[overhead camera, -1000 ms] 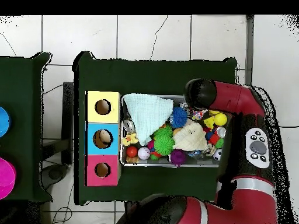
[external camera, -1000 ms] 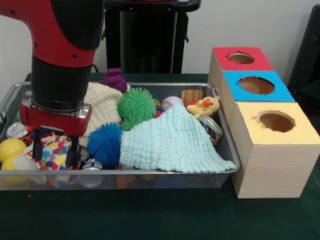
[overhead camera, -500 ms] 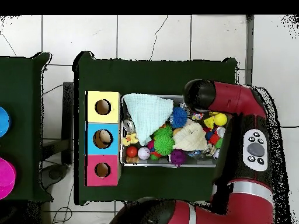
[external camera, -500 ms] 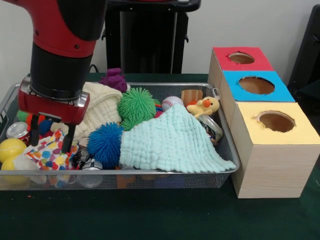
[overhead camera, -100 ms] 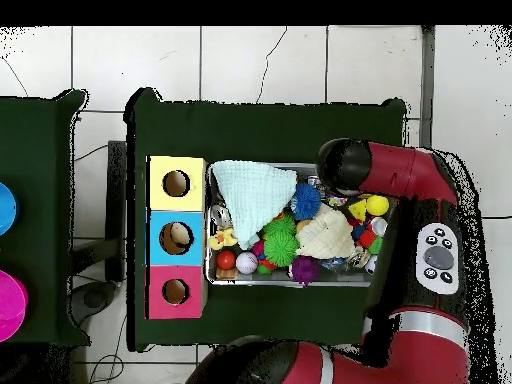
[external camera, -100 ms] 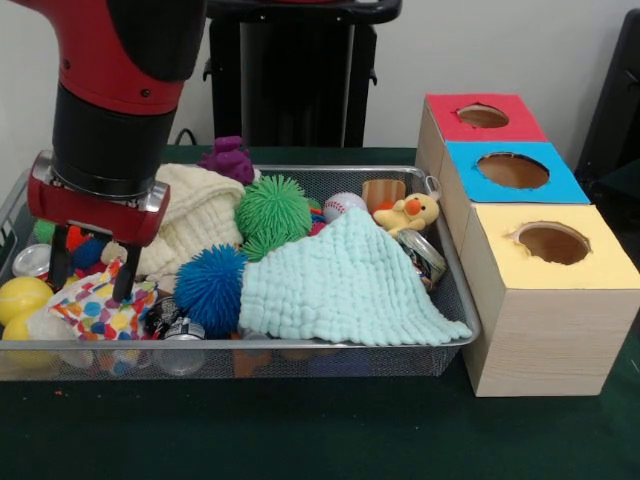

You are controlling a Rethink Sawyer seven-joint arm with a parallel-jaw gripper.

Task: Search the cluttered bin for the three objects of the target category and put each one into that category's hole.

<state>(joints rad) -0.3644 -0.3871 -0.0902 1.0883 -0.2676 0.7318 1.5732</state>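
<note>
The gripper point(external camera, -100 ms: 88, 262) is hanging with fingers spread, empty, over the multicoloured spotted cloth point(external camera, -100 ms: 100, 307) lying at the wire bin's point(external camera, -100 ms: 300, 352) front edge near its left corner; soft, light, probably best pinched at a raised fold.

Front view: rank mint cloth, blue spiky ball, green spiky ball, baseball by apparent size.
1. mint cloth, clearly largest.
2-3. green spiky ball and blue spiky ball look alike; the blue sits nearer the camera, so unranked.
4. baseball, smallest, partly hidden.
</note>
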